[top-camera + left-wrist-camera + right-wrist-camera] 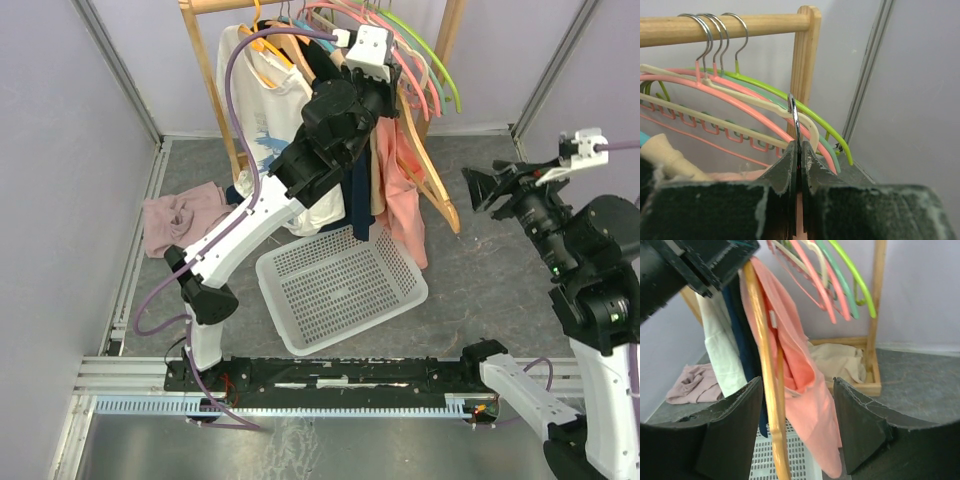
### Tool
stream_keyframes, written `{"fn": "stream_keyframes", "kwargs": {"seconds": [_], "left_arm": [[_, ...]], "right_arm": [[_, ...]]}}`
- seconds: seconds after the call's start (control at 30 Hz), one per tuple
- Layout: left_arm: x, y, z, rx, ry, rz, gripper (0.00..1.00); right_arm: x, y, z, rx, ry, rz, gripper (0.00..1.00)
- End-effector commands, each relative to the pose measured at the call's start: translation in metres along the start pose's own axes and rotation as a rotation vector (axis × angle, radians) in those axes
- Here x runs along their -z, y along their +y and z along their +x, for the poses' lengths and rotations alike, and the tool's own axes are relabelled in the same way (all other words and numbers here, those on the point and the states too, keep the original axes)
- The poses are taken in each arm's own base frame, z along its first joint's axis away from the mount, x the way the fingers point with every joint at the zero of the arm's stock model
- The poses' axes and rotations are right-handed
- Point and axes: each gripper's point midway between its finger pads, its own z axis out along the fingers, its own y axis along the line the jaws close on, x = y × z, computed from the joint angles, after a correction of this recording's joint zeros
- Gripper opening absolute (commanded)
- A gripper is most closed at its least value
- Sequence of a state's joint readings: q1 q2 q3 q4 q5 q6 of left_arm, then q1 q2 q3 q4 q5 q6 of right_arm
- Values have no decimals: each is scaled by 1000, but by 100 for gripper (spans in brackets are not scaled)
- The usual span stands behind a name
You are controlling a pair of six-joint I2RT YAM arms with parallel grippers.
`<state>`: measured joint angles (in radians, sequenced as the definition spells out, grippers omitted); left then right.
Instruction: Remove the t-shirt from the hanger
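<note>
One wooden rack (805, 60) carries many hooked hangers (816, 119) behind one white basket (345, 285). One pink t-shirt (800, 365) drapes one wooden hanger (767, 380), beside the rack. The right gripper (797, 385) gapes wide, framing the shirt. The left gripper (799, 160) pinches that hanger's metal hook (794, 115).

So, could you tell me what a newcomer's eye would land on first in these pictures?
The left tool, raised high at the back, is shut on a metal hook, holding it just below the wooden rail. From that hook's wooden hanger a pink t-shirt droops, framed by the open right tool in its wrist view. A white basket sits on the floor beneath.
</note>
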<state>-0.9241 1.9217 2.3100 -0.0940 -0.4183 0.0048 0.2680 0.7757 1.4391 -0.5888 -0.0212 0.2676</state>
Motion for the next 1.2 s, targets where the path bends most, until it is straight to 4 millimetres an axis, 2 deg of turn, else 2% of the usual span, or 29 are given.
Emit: {"fn": "stream_keyframes", "kwargs": {"seconds": [0.0, 0.33, 0.67, 0.97, 1.07, 1.17], "left_arm": [[17, -6, -60, 76, -139, 9, 3], [23, -24, -54, 65, -117, 14, 3], [26, -38, -46, 48, -100, 8, 3], [30, -52, -46, 37, -98, 5, 3], [30, -57, -45, 31, -100, 5, 3], [31, -64, -45, 27, -100, 16, 3]], "right_arm": [[-18, 31, -16, 2, -3, -161, 67], [-55, 37, 0, -11, 56, -210, 69], [-67, 40, 8, -18, 78, -234, 64], [-72, 37, 15, -9, 96, -223, 48], [-73, 37, 18, -10, 105, -223, 45], [-74, 33, 21, -4, 108, -208, 34]]}}
